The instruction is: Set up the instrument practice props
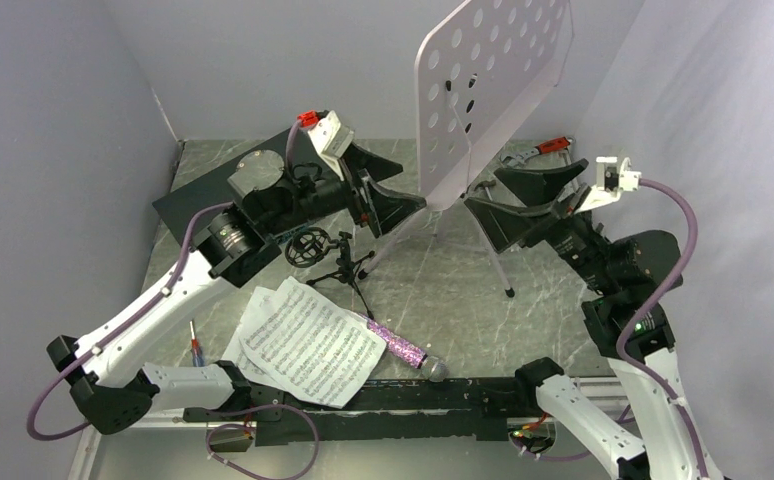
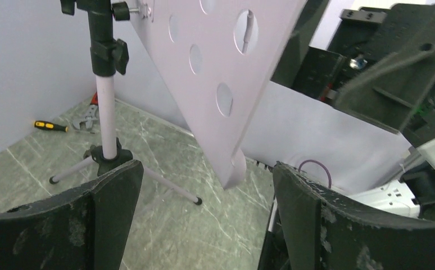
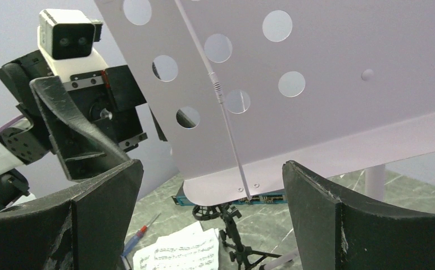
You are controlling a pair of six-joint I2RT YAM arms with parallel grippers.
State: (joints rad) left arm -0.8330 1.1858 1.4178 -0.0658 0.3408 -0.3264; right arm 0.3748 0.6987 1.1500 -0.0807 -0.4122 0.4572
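**Both grippers facing the music stand's lower corner, jaws wide**

The music stand (image 1: 493,90) is standing on its tripod at the back centre of the surface (image 1: 443,290). Its pole is rising upright and its perforated panel is leaning, with the long edge slanting down to a low corner at mid-surface.

You are holding the left gripper (image 1: 413,187) to the left of that corner, the arm reaching up from the near left and pointing right. You are bringing the right gripper (image 1: 481,188) in from the near right, pointing left, so the two are facing each other across the corner. Both sets of jaws are gaping fully and gripping nothing. Whether either is touching the panel cannot be told.

The mic stand (image 1: 328,250) is standing just below the left gripper. The sheet-music pages (image 1: 308,340) are lying overlapped at the near left. The microphone (image 1: 398,345) is lying flat beside them, its long axis running diagonally and its head pointing near-right.
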